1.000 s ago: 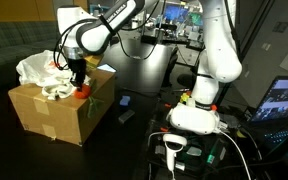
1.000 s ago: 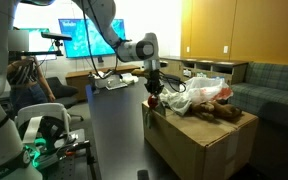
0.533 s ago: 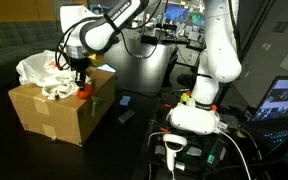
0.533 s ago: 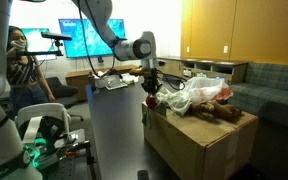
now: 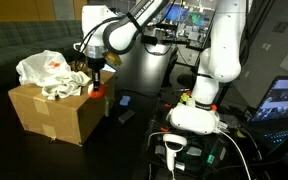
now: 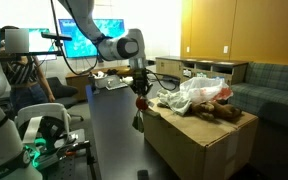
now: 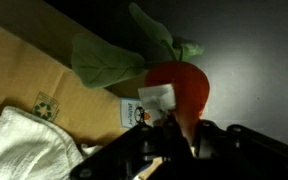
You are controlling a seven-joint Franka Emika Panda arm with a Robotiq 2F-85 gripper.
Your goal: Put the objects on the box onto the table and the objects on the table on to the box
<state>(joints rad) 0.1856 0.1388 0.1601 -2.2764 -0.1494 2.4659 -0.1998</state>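
in an exterior view the large brown cardboard box with taped seams sits at the left of the frame, with a crumpled white plastic bag on top. just right of the bag, the black robotiq gripper is clamped on a round red-orange plush vegetable with green leaves, held in the air by the box's right top edge. in the wrist view the box fills the left. the plush vegetable hangs right of its edge over the dark surface, with leaves reaching back over the cardboard and a white paper tag at its base. the wide, nearly black table lies left of the box in an exterior view.
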